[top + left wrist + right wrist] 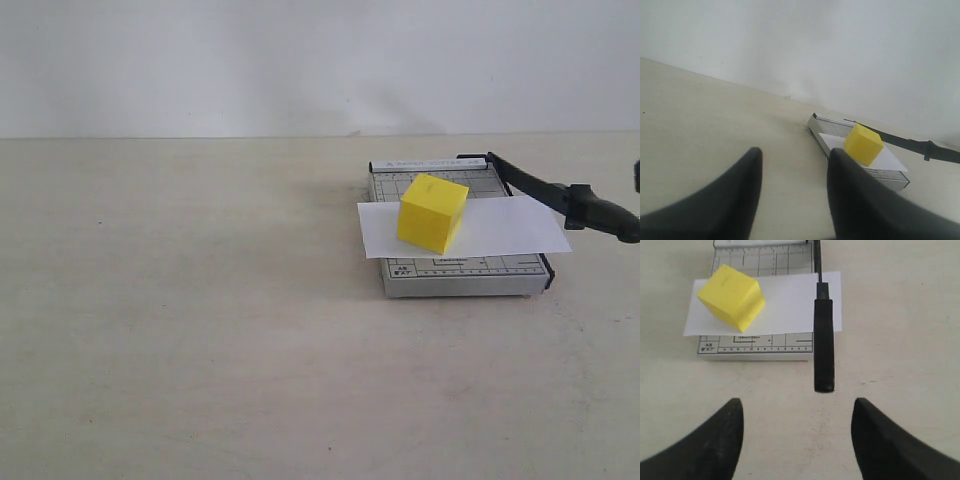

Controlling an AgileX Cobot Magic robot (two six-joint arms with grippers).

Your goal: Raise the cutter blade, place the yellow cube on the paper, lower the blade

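- Cutter blade [823,340] stands lifted off the trimmer base [460,275]. It slopes up from its hinge at the base's far corner, and its thick black handle pokes out past the base's near edge.
- Right gripper [797,407] hangs over the bare table [200,300], just short of the base's near edge, roughly in line with the handle. Its two dark fingers are spread wide apart with nothing between them, and they do not touch the handle.
- Left gripper [796,155] is well apart from the base, on the side away from the blade. It is also spread wide and holds nothing, and only table shows between its fingers.
- Paper [500,228] lies flat across the middle of the base. One end hangs over the side away from the blade; the other end passes under the lifted blade and sticks out beyond that side.
- Yellow cube [432,212] sits on the paper over the base, toward the side away from the blade. It is turned a little against the base's printed grid and is clear of both the blade and the grippers.
- Strips of the base's grey ruled surface show on either side of the paper, one along the hinge edge and one along the near edge.
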